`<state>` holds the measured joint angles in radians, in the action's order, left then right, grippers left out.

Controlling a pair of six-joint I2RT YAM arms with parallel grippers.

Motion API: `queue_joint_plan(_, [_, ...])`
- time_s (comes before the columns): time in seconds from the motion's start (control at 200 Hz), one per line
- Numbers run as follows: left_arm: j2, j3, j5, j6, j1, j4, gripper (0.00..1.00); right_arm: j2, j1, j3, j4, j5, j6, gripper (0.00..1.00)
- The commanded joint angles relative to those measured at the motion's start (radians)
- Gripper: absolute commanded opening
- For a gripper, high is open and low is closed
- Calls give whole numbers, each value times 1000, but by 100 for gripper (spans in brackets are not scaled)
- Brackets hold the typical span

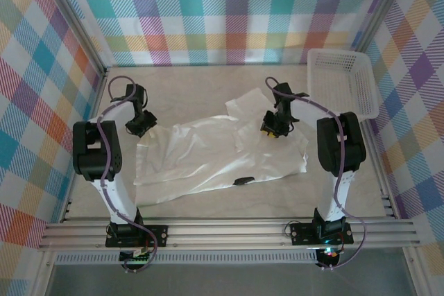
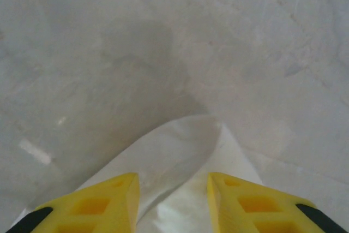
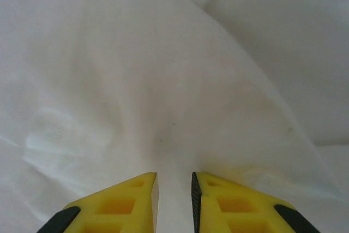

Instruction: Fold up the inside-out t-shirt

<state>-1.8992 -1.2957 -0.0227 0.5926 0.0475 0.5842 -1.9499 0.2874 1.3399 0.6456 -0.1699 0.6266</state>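
Note:
The inside-out t-shirt (image 1: 208, 154) lies spread and wrinkled across the middle of the table, white, with a small dark patch (image 1: 243, 181) near its front edge. My left gripper (image 1: 139, 126) is at the shirt's left edge. In the left wrist view the left gripper (image 2: 173, 192) is open, and a pointed corner of the t-shirt (image 2: 180, 145) runs between its yellow fingers (image 2: 109, 203). My right gripper (image 1: 272, 128) is low over the shirt's right part. In the right wrist view the right gripper (image 3: 174, 200) has a narrow gap between its jaws, with the t-shirt (image 3: 163, 80) under and between them.
A white plastic mesh basket (image 1: 343, 81) stands at the back right corner. Bare grey table (image 2: 163, 42) lies beyond the shirt's left corner. Checked walls close in the table on three sides.

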Motion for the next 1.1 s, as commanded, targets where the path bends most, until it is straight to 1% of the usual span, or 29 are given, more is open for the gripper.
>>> queue_joint_plan(0.0, [-46,-49,11,-19,9,-12,36,6,-2,-19,-9,-28,-25,24])
queue_joint_plan(0.07, [-62,-50,40,-21,9,-30,36,5,-2,-28,-11,-35,-22,24])
queue_joint_plan(0.17, [-70,-47,58,-20,9,-46,29,-2,-3,-36,-15,-42,-20,24])
queue_joint_plan(0.265, [-70,-54,59,-20,10,-42,13,-10,-2,-46,-10,-34,-22,24])
queue_joint_plan(0.325, [-62,-66,61,-19,13,-30,6,-12,-4,-62,5,2,-9,24])
queue_joint_plan(0.375, [-50,-81,58,-23,19,-14,3,-11,-15,-83,12,26,9,22])
queue_joint_plan(0.515, [-32,-135,58,-49,66,18,0,4,-57,-164,-18,33,48,18])
queue_joint_plan(0.64, [-86,-226,104,-107,99,53,0,14,-60,-182,-21,28,47,17])
queue_joint_plan(0.74, [-131,-283,102,-135,112,76,0,27,-60,-192,-17,33,54,16])
queue_joint_plan(0.83, [-150,-285,104,-133,133,72,0,47,-60,-203,-9,34,53,16])
queue_joint_plan(0.905, [-159,-277,133,-126,141,55,0,62,-59,-193,-13,-9,33,19])
queue_joint_plan(0.965, [-165,-272,163,-128,142,40,6,84,-59,-154,13,-36,25,25])
queue_joint_plan(1.005, [-166,-266,189,-129,141,26,11,107,-59,-115,26,-37,17,29])
queue_joint_plan(1.095, [-148,-264,214,-119,141,12,23,147,-62,-4,46,40,5,34])
